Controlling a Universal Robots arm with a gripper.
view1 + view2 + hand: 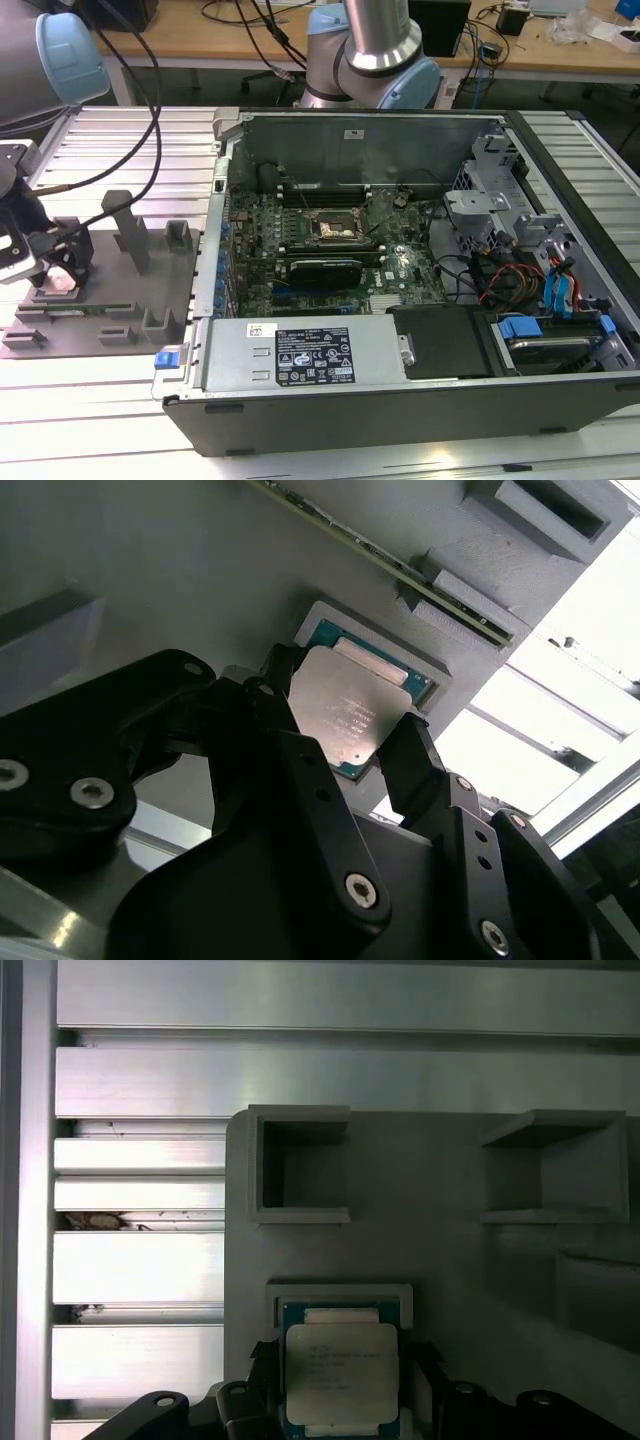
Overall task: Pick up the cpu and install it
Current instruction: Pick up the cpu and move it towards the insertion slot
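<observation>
The cpu (338, 712), a small square chip with a silver-grey top and a green rim, lies in a shallow square nest of the grey fixture (430, 1260). In both wrist views my gripper (345, 708) straddles it, with one black finger (275, 685) against one edge and the other finger against the opposite edge, open around the chip. The cpu (341, 1365) sits level between the fingers. In the exterior view the gripper (55, 265) is low over the fixture (110, 280) at that view's left. The motherboard's socket (335, 228) stands inside the open computer case (400, 400).
Upright grey posts (128, 232) and square pockets (300, 1165) rise from the fixture close to the gripper. Ribbed aluminium table slats (140, 1260) surround it. The case's metal wall (222, 230), cables (500, 275) and drive bays lie toward the exterior view's right.
</observation>
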